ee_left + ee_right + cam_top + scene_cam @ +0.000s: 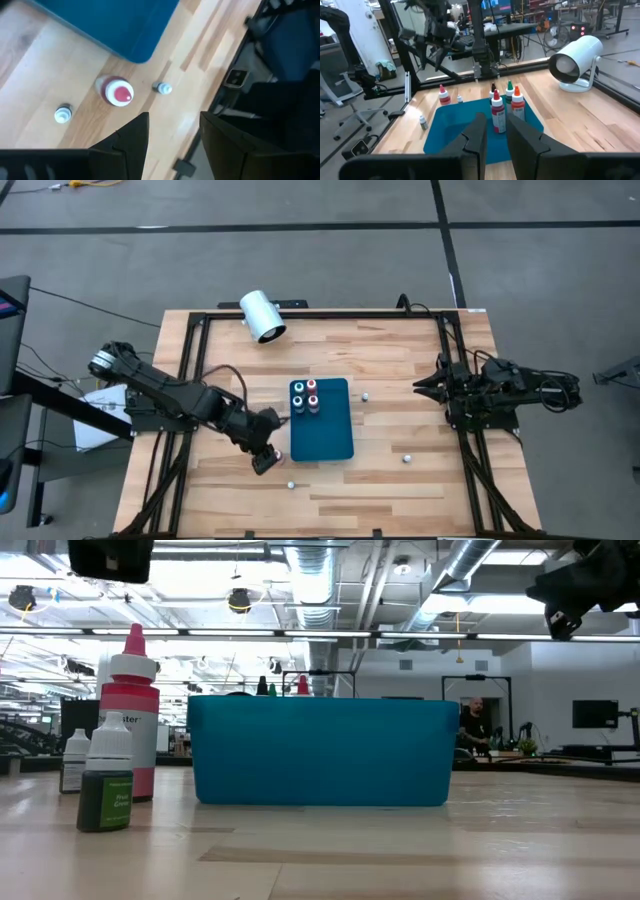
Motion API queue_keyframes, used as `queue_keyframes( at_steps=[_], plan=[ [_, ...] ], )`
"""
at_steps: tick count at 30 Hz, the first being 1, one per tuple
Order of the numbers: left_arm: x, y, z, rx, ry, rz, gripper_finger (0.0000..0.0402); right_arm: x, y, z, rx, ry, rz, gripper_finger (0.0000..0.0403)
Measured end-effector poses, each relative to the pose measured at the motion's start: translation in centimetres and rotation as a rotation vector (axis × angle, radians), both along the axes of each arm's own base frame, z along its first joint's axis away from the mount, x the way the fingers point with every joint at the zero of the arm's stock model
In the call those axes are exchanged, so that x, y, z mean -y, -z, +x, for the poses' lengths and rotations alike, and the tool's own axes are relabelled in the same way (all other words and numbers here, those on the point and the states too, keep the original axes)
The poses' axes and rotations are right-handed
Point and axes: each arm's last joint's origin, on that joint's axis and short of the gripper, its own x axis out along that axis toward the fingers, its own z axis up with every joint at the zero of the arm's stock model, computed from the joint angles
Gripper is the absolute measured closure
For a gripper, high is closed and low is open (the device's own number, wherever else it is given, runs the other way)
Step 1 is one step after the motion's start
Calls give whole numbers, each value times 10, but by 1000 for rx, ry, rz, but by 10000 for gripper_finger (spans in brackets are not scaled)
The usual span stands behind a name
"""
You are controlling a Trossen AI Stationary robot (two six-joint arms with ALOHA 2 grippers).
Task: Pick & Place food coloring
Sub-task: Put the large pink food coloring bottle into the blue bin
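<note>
The blue tray [322,425] lies mid-table. Several food coloring bottles [305,398] stand upright in its far-left corner, also seen in the right wrist view [499,111]. More bottles stand on the wood near the tray's near-left corner: a red-topped one [116,92] and two tiny ones [162,88] [62,114]. My left gripper [265,456] hovers open above them [172,132], touching nothing. My right gripper [428,385] waits nearly closed at the table's right edge, pointing at the tray [495,135].
A large white cylinder [263,317] lies at the far edge. Tiny bottles stand loose on the wood right of the tray [365,395], near-right of it [407,458] and near the front [291,484]. Black frame rails [455,380] border the table.
</note>
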Motion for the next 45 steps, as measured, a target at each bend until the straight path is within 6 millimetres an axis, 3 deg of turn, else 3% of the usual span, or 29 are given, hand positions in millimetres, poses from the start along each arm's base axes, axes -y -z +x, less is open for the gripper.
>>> queue_keyframes(
  at_steps=[8, 18, 45],
  plan=[
    [10, 19, 9, -44, 50, 62, 235, 0, 0, 0, 4, 0, 1, 343],
    [9, 20, 8, -40, 88, 105, 235, 0, -1, 0, 6, 0, 1, 343],
    [3, 24, 6, -65, -111, 180, 235, 0, -1, 0, 6, -1, 1, 343]
  ],
)
